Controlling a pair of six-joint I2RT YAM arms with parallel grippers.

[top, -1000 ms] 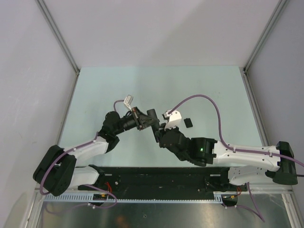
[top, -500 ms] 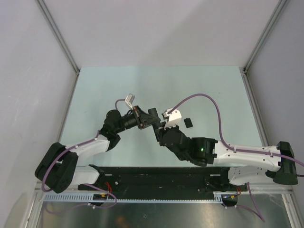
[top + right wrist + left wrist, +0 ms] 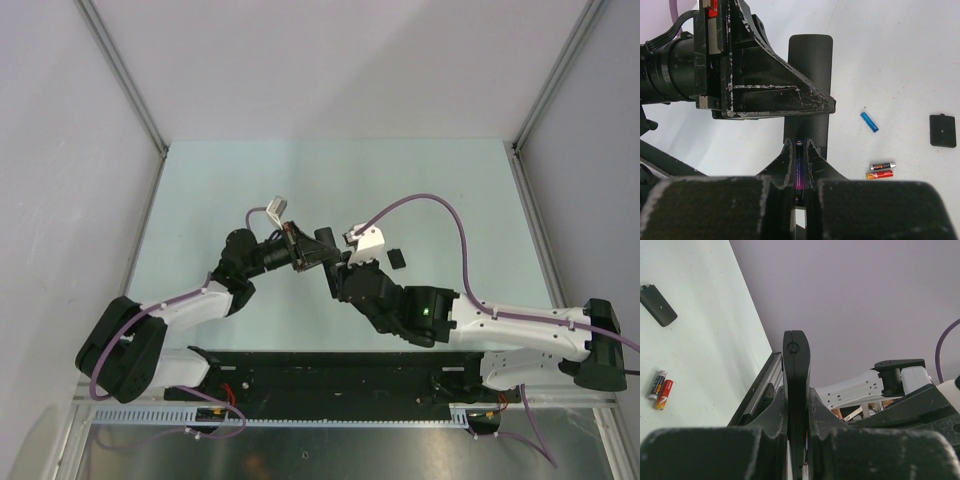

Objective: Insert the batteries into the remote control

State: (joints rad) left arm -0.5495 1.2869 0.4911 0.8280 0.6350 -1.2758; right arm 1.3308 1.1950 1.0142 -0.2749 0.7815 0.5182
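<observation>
Overhead, both arms meet above the middle of the table (image 3: 200, 200). The left gripper (image 3: 796, 405) is clamped on the remote (image 3: 796, 360), which it holds broad side up off the surface. Only the right wrist view shows the right gripper (image 3: 799, 150) pinching a bluish battery (image 3: 799, 169) at the remote. A black cover (image 3: 942, 131), a loose blue battery (image 3: 869, 122) and a battery pair (image 3: 882, 170) lie nearby.

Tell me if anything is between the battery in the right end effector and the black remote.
Nothing visible. The small purplish cylindrical battery, pinched in the right end effector, appears already against the slim black plastic remote control. The left end effector clamps the remote farther up, clear of that spot.
</observation>
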